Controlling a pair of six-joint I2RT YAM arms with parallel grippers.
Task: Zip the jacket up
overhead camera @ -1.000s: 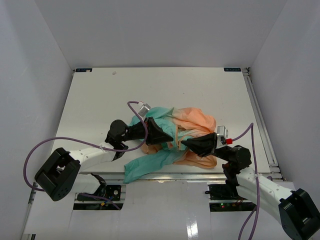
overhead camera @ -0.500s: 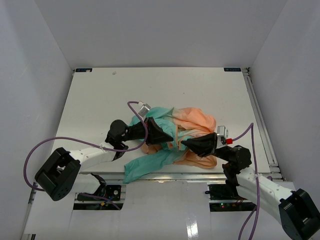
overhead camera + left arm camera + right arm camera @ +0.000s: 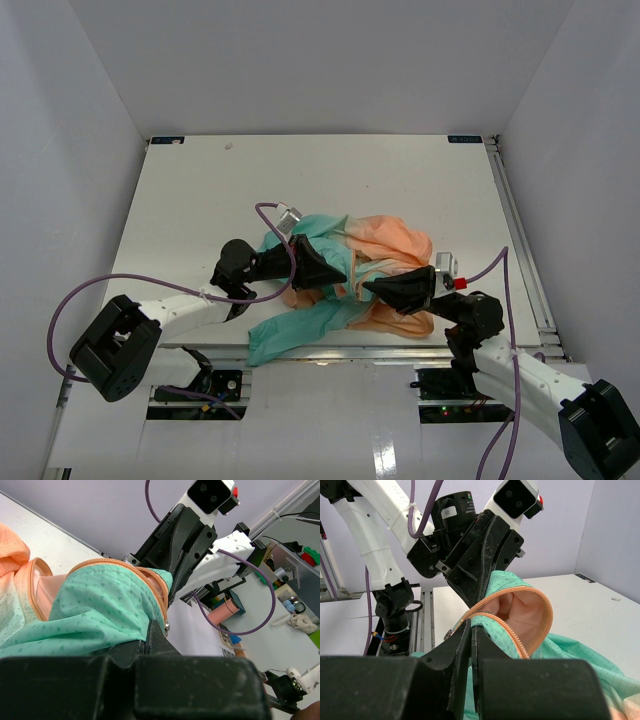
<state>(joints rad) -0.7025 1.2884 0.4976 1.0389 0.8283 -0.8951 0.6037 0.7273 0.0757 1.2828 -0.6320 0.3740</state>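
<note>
Top view: jacket [image 3: 385,240] bunched on the table [image 3: 200,190], toward its near edge; left wrist: my left gripper [image 3: 157,629] clenched on its teal edge by the zipper [image 3: 161,592]; right wrist: my right gripper [image 3: 471,629] clenched on the facing zipper edge; judged light, limp, slippery, best pinched at the tape.

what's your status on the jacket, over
Left gripper shut on jacket. Right gripper shut on jacket at zipper edge. Jacket bunched, not zipped. No obstruction seen.

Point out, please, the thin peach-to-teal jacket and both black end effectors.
thin peach-to-teal jacket [image 3: 392,238]: overhead view, peach fabric.
left end effector [image 3: 338,277]: overhead view, between fingertips.
right end effector [image 3: 370,286]: overhead view, between fingertips.
</note>
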